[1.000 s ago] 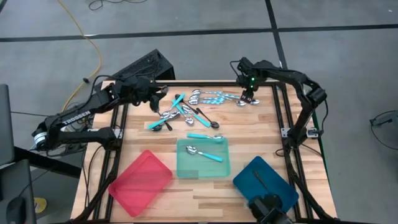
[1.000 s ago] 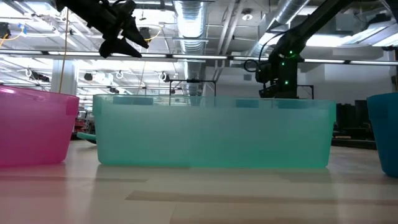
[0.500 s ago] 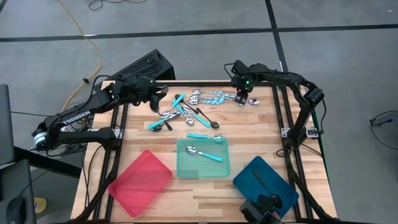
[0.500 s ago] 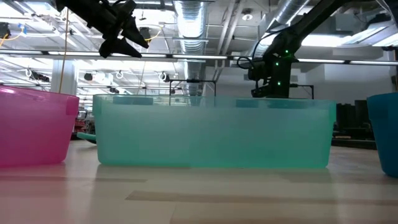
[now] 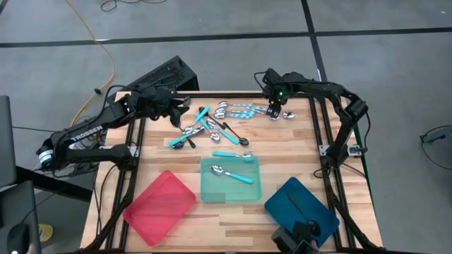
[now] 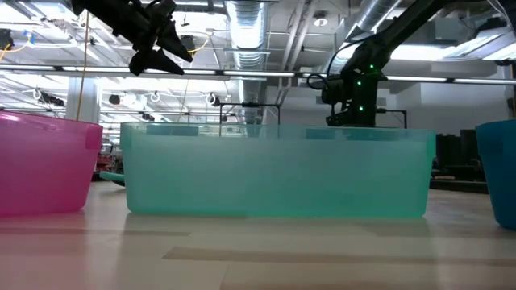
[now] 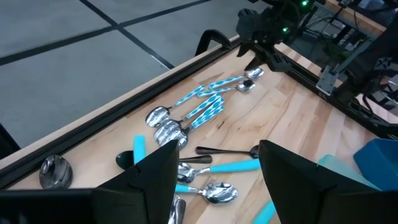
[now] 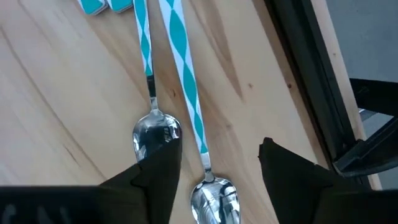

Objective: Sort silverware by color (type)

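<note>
Right wrist view: striped-handle spoon between open right gripper fingers.

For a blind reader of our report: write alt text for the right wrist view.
The right hand, its dark fingers open, hovers over two spoons with turquoise-and-white striped handles lying side by side on the wooden table. One spoon's bowl lies between the fingers, and the table's dark edge rail runs alongside.

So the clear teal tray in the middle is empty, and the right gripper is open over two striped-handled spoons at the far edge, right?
Not quite: the clear teal tray is not empty; the high view shows one turquoise-handled spoon lying in it. The rest holds: the right gripper is open over two striped-handled spoons at the far edge.
</note>
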Action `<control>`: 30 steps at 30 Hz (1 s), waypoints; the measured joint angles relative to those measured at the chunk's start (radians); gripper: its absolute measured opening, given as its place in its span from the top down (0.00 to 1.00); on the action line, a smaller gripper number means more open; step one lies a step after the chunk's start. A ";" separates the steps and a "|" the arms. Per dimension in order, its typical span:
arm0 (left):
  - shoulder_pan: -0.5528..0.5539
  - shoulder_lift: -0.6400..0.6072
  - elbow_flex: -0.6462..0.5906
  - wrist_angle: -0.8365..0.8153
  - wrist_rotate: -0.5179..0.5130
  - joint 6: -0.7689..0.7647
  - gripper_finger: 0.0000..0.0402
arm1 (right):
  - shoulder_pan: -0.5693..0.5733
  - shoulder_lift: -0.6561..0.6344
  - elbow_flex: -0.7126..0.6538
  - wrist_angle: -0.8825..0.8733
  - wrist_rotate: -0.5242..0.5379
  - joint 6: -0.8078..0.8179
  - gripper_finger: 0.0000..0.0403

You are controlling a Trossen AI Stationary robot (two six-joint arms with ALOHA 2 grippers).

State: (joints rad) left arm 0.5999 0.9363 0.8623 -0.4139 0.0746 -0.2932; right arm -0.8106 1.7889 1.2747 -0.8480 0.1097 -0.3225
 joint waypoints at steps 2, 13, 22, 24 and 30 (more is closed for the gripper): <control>0.000 0.000 0.000 -0.001 0.000 0.000 0.49 | 0.000 0.000 0.000 -0.014 -0.002 0.000 0.36; 0.000 0.000 0.000 -0.001 0.000 0.001 0.49 | 0.037 0.000 0.001 -0.126 0.040 -0.023 0.30; 0.000 0.000 0.000 -0.006 0.000 -0.003 0.49 | -0.046 0.000 0.001 -0.278 0.019 0.422 0.30; 0.000 0.000 0.000 -0.006 0.000 -0.003 0.49 | -0.076 -0.002 0.001 -0.287 0.004 0.490 0.30; 0.000 0.000 0.000 -0.006 0.023 -0.006 0.49 | -0.157 -0.003 0.001 -0.286 -0.068 0.583 0.30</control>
State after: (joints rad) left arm 0.6002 0.9363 0.8623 -0.4202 0.0981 -0.2996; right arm -0.9681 1.7863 1.2758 -1.1336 0.0417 0.2606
